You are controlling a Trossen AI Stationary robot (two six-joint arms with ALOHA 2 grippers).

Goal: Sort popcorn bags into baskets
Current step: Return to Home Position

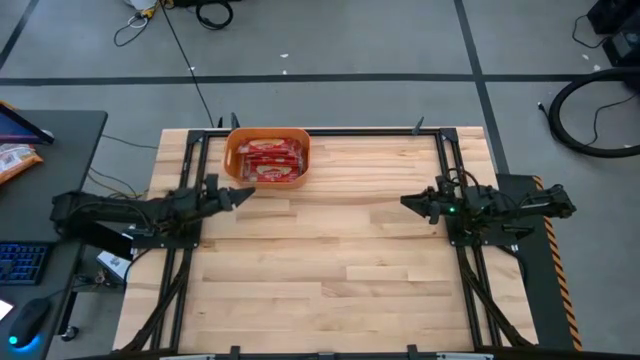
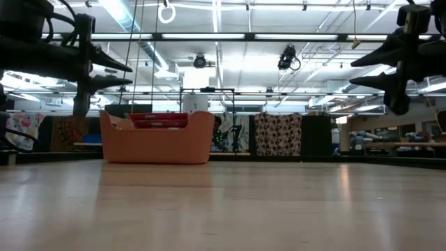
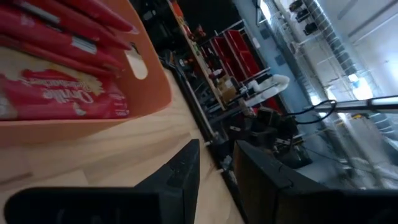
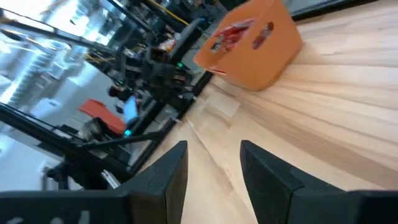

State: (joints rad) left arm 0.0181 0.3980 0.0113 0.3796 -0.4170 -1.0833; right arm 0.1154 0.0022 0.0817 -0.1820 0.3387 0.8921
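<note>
Popcorn bags [image 1: 268, 160] in orange bin [image 1: 231, 160] near left tool [image 1: 238, 198] (released); right tool [image 1: 408, 203] released, well apart.

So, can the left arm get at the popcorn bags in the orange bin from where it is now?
Probably yes. The left gripper is open and empty just beside the orange bin, and the popcorn bags lie uncovered inside. It would only need to clear the bin's wall.
</note>
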